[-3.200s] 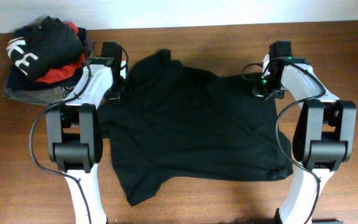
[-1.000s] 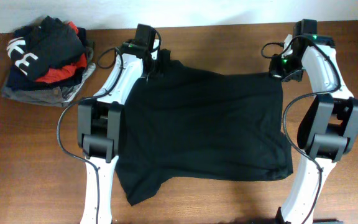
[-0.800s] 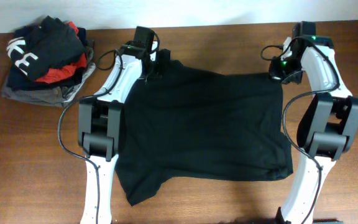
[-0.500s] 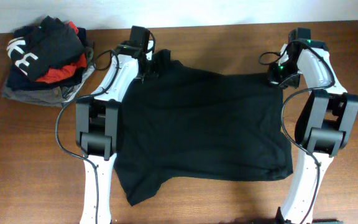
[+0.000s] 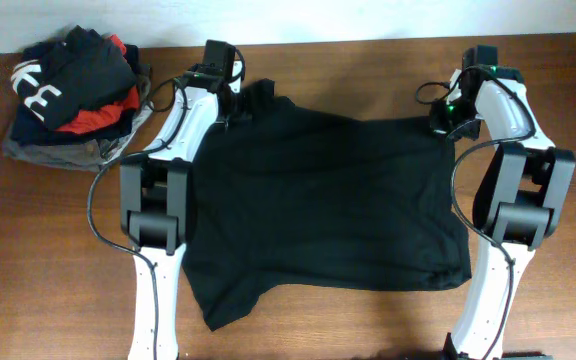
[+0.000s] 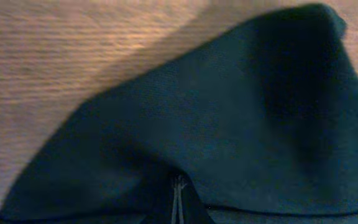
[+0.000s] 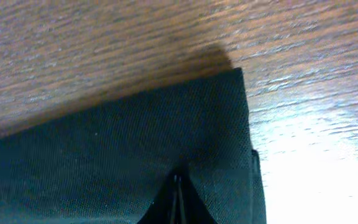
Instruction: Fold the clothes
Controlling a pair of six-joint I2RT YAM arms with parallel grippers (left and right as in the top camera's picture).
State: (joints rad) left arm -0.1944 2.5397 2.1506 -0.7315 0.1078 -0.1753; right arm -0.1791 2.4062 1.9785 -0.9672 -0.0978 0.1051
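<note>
Garment pile (image 5: 68, 95) lies on the wooden table (image 5: 28, 270).

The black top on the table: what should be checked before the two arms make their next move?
1. Left jaws shut on the black top at its far left end: ok.
2. Right jaws shut on its far right corner: ok.
3. Body spread flat on the table: ok.
4. Near left flap juts past the hem: not ok.
5. Pile of other clothes lies apart from the top: ok.
6. Which face is up: cannot tell.
</note>
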